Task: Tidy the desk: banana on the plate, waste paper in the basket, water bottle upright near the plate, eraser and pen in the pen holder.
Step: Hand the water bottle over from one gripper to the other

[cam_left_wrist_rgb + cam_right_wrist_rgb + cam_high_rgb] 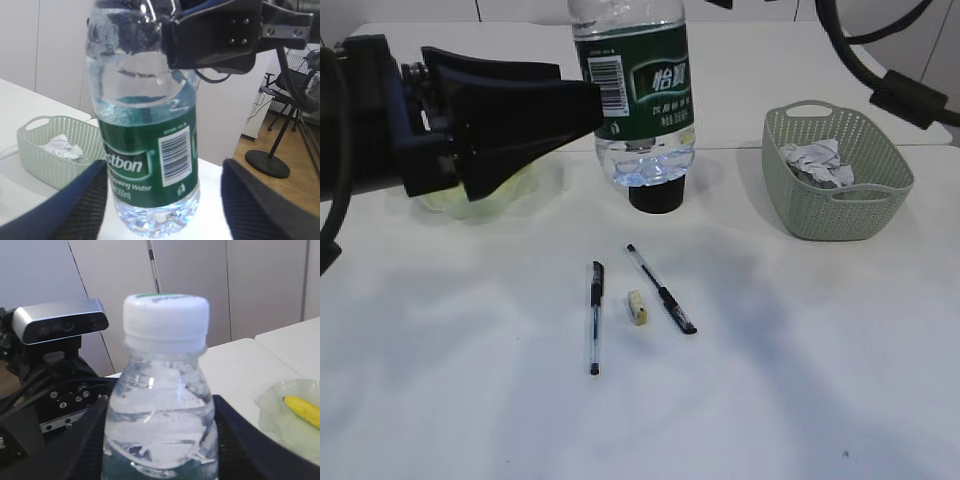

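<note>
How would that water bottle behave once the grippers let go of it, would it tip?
The water bottle looks nearly full, so probably heavy for its size. It's tall and narrow, standing upright, so a sideways nudge might tip it. Its smooth clear plastic and glossy label could be slippery; on its side it would likely roll.

Overall light: even, bright room light is falling from above; the desk (770,400) is reading near-white.
Shadows: soft grey patches are lying across the desk front and centre, edges diffuse (no hard outlines anywhere).
Glare: small highlights are glinting on the water bottle (632,90) near its base in the left wrist view and on its shoulder in the right wrist view.
Exterior focus: pens and the eraser (637,307) are rendering fairly sharp; the dark arm at left is looming soft.
Left wrist: the bottle label is staying crisp; the near fingers (75,210) are blurring at the bottom edge.
Right wrist: the cap is rendering sharp; the banana (302,410) and the plate (272,405) are going slightly soft.
</note>
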Controlling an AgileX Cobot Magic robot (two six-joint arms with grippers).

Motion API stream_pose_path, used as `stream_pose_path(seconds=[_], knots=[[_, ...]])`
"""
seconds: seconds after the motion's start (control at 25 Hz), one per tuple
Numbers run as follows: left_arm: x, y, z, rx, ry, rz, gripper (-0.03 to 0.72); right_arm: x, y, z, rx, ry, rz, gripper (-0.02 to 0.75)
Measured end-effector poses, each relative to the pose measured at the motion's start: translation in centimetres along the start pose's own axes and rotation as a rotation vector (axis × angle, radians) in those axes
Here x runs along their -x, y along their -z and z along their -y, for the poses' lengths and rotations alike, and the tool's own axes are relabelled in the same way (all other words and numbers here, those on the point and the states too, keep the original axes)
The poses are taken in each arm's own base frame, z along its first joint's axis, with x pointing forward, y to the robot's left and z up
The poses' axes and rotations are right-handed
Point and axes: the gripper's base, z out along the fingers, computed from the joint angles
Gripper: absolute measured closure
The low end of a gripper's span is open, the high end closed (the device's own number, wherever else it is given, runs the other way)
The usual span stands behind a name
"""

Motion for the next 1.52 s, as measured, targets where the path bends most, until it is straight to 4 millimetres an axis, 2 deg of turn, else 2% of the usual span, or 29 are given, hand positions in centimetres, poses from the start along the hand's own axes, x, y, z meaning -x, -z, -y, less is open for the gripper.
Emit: stream_pose_path(seconds=[0.08, 0.2, 0.4, 0.8, 1.0, 1.28, 1.52], knots=[[0.1, 0.0, 0.0, -0.003, 0.006, 0.011, 0.12, 0.1, 0.0, -0.1, 0.01, -0.004, 0.008, 0.321], [0.4, 0.0, 0.3, -0.035, 0.018, 0.044, 0.09, 0.1, 0.0, -0.2, 0.018, -0.007, 0.014, 0.321], [0.6, 0.0, 0.5, -0.06, 0.024, 0.068, 0.082, 0.1, -0.2, -0.4, 0.033, -0.005, 0.013, 0.321], [-0.3, -0.6, -0.3, -0.056, 0.1, 0.054, 0.08, 0.3, -1.7, -1.7, 0.086, 0.051, 0.02, 0.321], [-0.3, -0.6, -0.2, -0.067, 0.109, 0.061, 0.049, 0.3, -2.7, -2.7, 0.123, 0.065, 0.019, 0.321], [-0.2, -0.6, -0.1, -0.08, 0.11, 0.07, 0.053, 0.3, -3.0, -3.0, 0.127, 0.071, 0.019, 0.321], [-0.1, -0.6, -0.2, -0.076, 0.115, 0.076, 0.111, 0.3, -3.0, -2.9, 0.125, 0.073, 0.019, 0.321]])
